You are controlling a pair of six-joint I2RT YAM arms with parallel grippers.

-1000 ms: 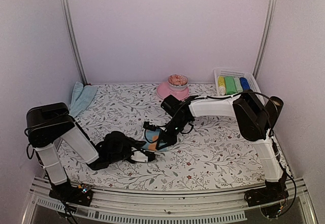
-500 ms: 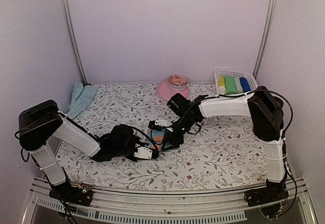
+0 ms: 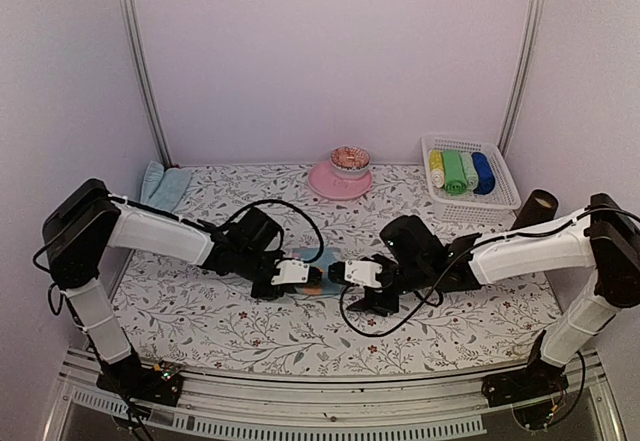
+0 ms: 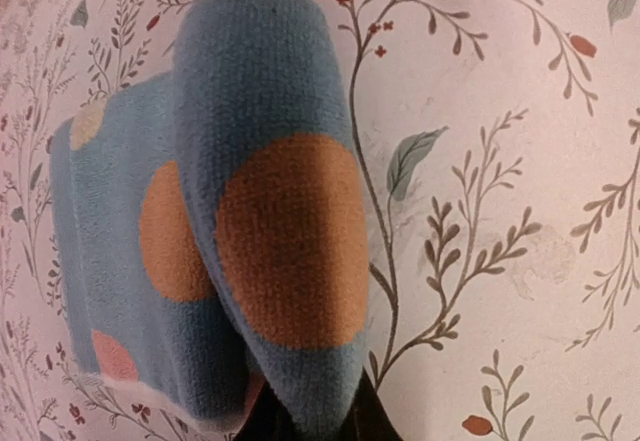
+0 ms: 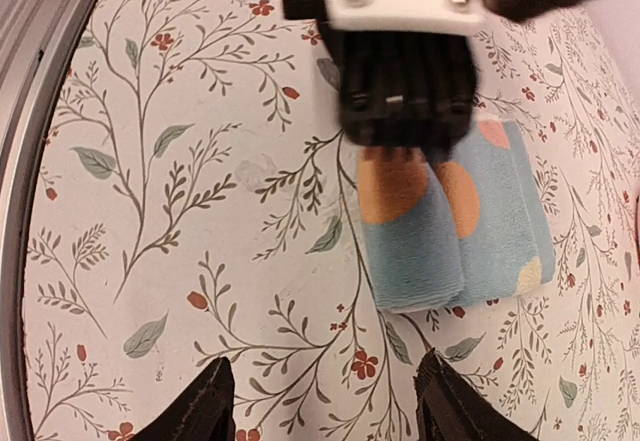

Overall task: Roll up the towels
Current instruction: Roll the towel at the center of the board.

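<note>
Left pincer (image 5: 405, 136) is pinching the rolled-up fold of the blue towel w/ orange dots (image 5: 450, 221). Its fingertips are cut off at the bottom edge of the left wrist view. Right pincer (image 5: 330, 411) is standing wide, near this towel but apart from it. The towel is lying mid tabletop (image 3: 470, 311); from top it is mostly hidden btw. both pincers. A pale towel (image 3: 160, 186) is lying at the far left corner. Rolled towels (image 3: 460, 168) are sitting in the white basket (image 3: 503, 183), too small to count surely.

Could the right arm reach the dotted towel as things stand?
Probably yes. The right gripper is open and faces the dotted towel across bare tablecloth; the left gripper, shut on the towel's fold, holds only the far edge.
</note>
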